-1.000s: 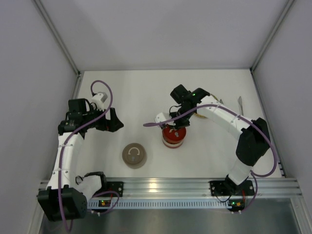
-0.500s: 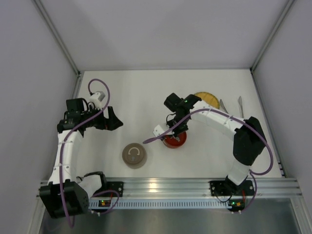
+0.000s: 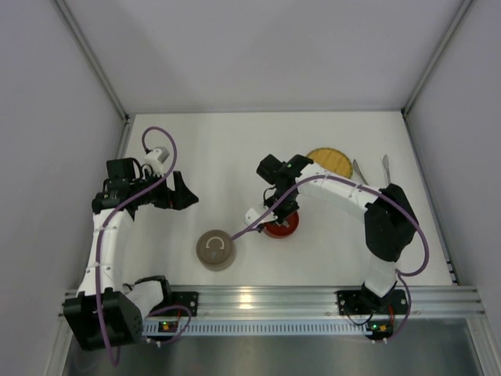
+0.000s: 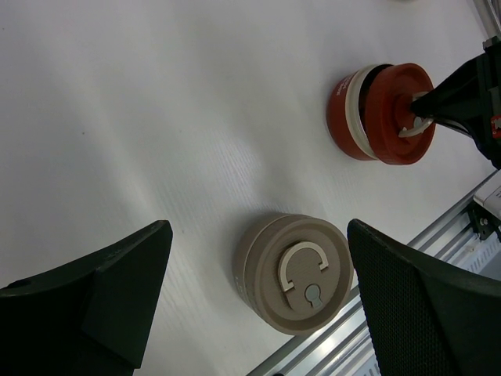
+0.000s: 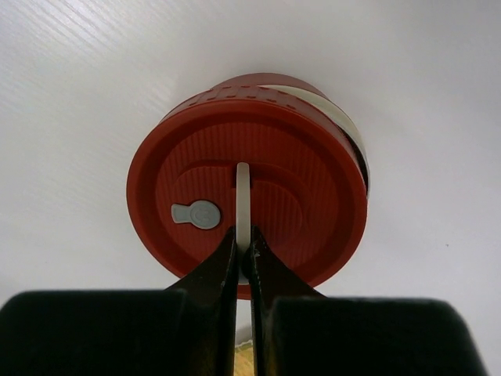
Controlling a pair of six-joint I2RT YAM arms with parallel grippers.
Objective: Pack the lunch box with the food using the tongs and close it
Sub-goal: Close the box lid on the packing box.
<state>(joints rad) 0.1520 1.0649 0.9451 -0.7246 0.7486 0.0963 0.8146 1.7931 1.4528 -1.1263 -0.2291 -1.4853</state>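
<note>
White tabletop (image 3: pixel 235 141), boxed by 3 pale grey walls, with a metal rail (image 3: pixel 258 299) at its near edge. Right gripper (image 5: pixel 243 244) is clamped on the white handle (image 5: pixel 243 192) of the red lid (image 5: pixel 305 211), askew atop the red box (image 4: pixel 344 117). Left gripper (image 4: pixel 258 231) hangs with fingers wide apart near a tan tin (image 4: pixel 293 274). Tongs (image 3: pixel 386 164) lie by the yellow plate (image 3: pixel 329 160), far right
</note>
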